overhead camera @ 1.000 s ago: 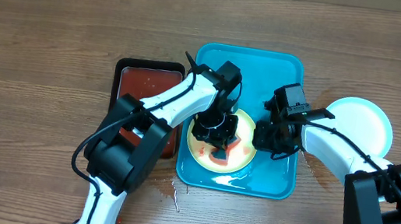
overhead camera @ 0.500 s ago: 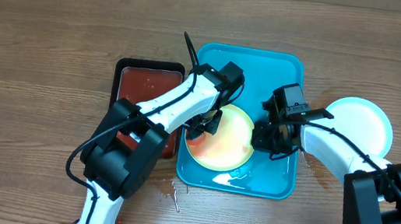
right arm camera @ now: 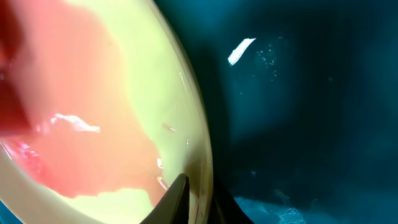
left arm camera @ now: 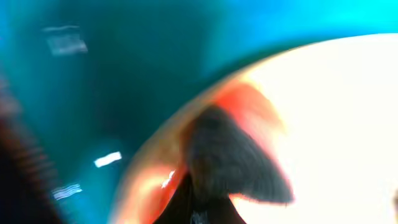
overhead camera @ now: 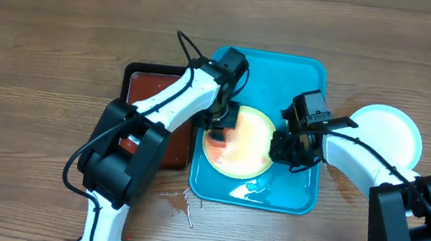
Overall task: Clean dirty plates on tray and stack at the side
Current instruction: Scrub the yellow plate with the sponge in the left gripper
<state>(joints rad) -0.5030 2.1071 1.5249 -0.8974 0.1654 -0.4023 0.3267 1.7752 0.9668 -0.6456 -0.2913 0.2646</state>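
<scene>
Step in hand, as judged: wiping the yellow-green plate [overhead camera: 247,149], which lies in the tray [overhead camera: 289,78] with a pink sauce film across its centre. The right fingers [right arm camera: 178,198] are clenched on its right rim. The left fingers [overhead camera: 220,124] sit at the left rim; their grip cannot be told (wrist view blurred, dark shape over a red smear). Recommended: a firm, level right hold and light, overlapping left strokes drawn inward, so no sauce goes over the rim. A clean plate [overhead camera: 387,132] lies on the worktop [overhead camera: 57,47] beside the tray.

Saw a small black rectangular plastic tray [overhead camera: 155,67] on a brown wood-grain table [overhead camera: 40,45].
Found red liquid [overhead camera: 152,88] pooled inside it; spotted small wet splashes [overhead camera: 188,208] on the wood nearer the front edge.
</scene>
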